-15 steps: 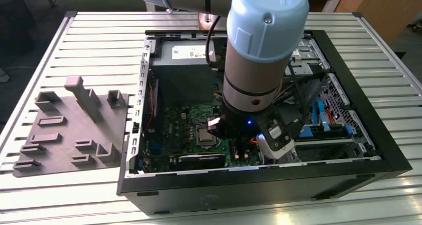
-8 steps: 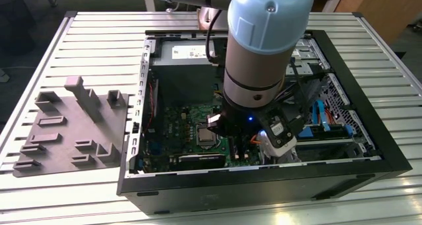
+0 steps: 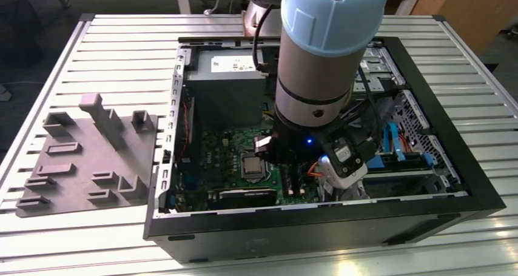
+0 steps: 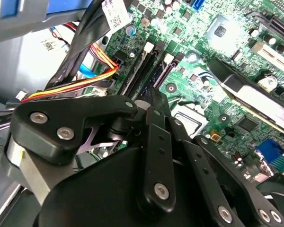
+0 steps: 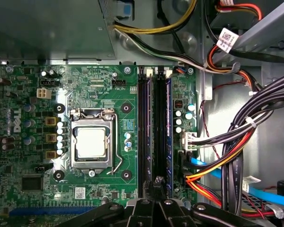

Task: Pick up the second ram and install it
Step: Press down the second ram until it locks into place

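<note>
One gripper (image 3: 330, 185) hung low inside the open case (image 3: 324, 230); the grey tray (image 3: 81, 167) sat outside it.

Second wrist view: gripper (image 4: 154, 101) sat just above the memory slots (image 4: 143, 66), jaws shut.

First wrist view: the second ram (image 5: 159, 142) was probably the dark strip in the slot under the gripper (image 5: 158, 185), seating unconfirmed. Cables (image 5: 227, 151) crowded one side, the processor socket (image 5: 91, 142) the other.

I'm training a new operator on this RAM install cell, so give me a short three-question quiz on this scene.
1. True or false: the end effector is outside the computer case.
2. In the exterior view, the grey tray lies on which side of the case? A) the view's left B) the view's right C) behind it
3. What silver-capped part sits beside the long black memory slots?
Key: 1 false, it is inside, by the slots. 2 A. 3 the processor socket.
</note>
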Tool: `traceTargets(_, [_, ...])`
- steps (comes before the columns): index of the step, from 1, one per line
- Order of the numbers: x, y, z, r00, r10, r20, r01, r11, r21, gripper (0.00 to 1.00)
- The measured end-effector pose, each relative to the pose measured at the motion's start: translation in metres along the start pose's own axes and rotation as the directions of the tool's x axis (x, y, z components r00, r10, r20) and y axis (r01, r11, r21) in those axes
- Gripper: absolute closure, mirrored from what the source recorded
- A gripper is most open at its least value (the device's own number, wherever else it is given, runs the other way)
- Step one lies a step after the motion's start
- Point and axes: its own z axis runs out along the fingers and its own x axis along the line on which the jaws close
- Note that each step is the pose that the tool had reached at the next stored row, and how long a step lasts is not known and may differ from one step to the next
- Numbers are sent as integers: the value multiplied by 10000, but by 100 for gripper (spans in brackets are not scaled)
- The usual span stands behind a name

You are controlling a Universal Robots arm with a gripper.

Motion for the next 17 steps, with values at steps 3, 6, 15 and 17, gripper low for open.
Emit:
traceTargets(3, [0, 0, -1, 10000, 0, 0, 0, 10000, 1, 89])
traceTargets(6, [0, 10, -2, 10000, -1, -2, 1, 10000, 5, 89])
traceTargets(15, [4, 150, 8, 10000, -1, -1, 1, 10000, 1, 89])
traceTargets(17, [5, 196, 10, 10000, -1, -1, 1, 10000, 2, 89])
